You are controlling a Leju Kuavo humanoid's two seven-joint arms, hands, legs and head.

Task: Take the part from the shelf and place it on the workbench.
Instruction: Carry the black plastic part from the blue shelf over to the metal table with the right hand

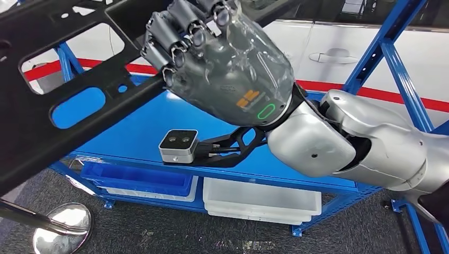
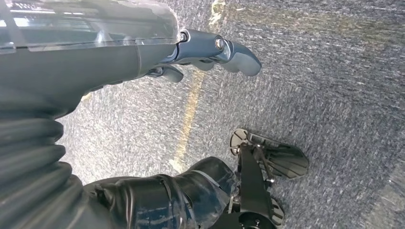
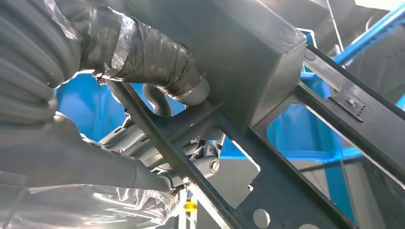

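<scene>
Right robot hand [image 1: 227, 58], wrapped in clear plastic, grips a bar of the black part [image 1: 58, 114], fingers [image 1: 177, 45] curled over the bar's edge. From the right wrist, the thumb [image 3: 157, 62] presses against the part [image 3: 267, 52] from the other side. The part is a large frame with cut-outs, held tilted above the blue shelf [image 1: 143, 132]. Blue and white bins [image 1: 259, 201] sit on the shelf's lower level. Left robot hand [image 2: 210, 50] hangs over grey carpet [image 2: 334, 86], holding nothing, fingers loosely bent.
</scene>
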